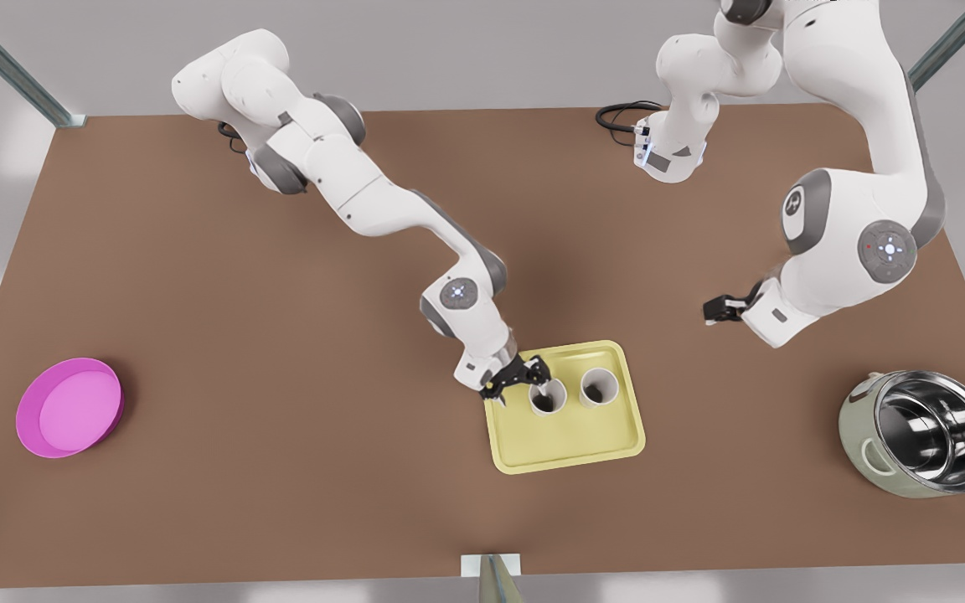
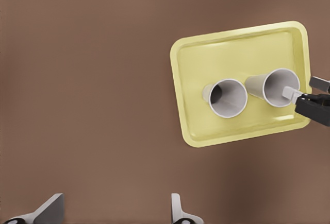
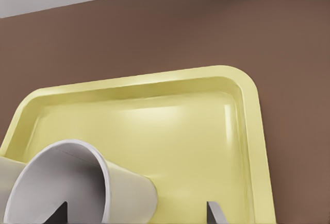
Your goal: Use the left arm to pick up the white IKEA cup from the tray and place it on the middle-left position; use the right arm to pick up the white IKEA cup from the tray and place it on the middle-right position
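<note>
The pale yellow tray [image 1: 566,437] holds two white cups [image 1: 599,387], the right gripper [image 1: 533,374] with jaws released at one rim, while the left gripper [image 1: 713,310] waits, jaws spread, over the tabletop [image 1: 281,352].

The tabletop [image 1: 281,469] is plain brown. On it sit a pale yellow tray [image 1: 570,448] with two white cups [image 1: 548,396], a magenta plate [image 1: 69,408], and a pale green pot [image 1: 922,434] with a shiny steel inside. Both arms are white and grey.

Right gripper [image 1: 539,381] fingers [image 3: 215,212] cut off by right wrist view edge. Near cup [image 3: 67,183] cropped there too. Cup [image 1: 547,396] rim partly hidden behind right gripper.
</note>
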You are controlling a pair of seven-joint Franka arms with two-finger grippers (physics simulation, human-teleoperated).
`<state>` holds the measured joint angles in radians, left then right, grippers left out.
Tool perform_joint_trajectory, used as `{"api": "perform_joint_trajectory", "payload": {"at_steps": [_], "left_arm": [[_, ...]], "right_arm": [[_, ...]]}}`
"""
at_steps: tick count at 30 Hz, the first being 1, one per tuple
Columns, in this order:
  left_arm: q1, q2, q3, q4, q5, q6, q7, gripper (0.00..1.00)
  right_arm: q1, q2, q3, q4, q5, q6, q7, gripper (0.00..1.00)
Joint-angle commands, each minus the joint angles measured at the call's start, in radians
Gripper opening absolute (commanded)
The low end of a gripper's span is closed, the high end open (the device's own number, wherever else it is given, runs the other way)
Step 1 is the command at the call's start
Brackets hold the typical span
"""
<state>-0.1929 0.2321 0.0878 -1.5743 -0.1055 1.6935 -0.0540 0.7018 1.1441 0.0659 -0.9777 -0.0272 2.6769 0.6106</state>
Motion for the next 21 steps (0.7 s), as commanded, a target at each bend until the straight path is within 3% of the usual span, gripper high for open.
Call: {"api": "perform_joint_trajectory", "payload": {"at_steps": [1,3,7,8,14,18,21], "left_arm": [[0.006,0.007,0.001,-0.001,-0.029,0.017,0.003,1.00],[0.006,0.016,0.001,-0.001,-0.031,0.031,0.003,1.00],[0.009,0.013,0.001,-0.006,-0.023,0.028,0.005,1.00],[0.009,0.013,0.001,-0.007,-0.023,0.028,0.005,1.00],[0.007,0.018,0.001,-0.009,-0.020,0.034,0.005,1.00],[-0.028,0.058,-0.008,-0.001,-0.020,0.080,-0.004,1.00],[-0.049,0.085,-0.008,-0.024,-0.020,0.143,-0.018,1.00]], "right_arm": [[0.001,0.009,0.003,0.001,0.001,0.038,-0.051,1.00],[0.001,0.017,0.008,0.001,0.001,0.040,-0.052,1.00],[-0.004,0.017,0.006,-0.003,0.007,0.081,-0.107,0.47],[-0.005,0.016,0.006,-0.004,0.009,0.081,-0.106,0.41],[-0.028,0.008,0.006,-0.012,0.015,0.075,-0.089,0.41],[-0.044,-0.007,0.008,-0.012,0.015,0.070,-0.089,0.10],[-0.047,-0.096,0.005,-0.012,0.015,-0.106,-0.091,0.08]]}}
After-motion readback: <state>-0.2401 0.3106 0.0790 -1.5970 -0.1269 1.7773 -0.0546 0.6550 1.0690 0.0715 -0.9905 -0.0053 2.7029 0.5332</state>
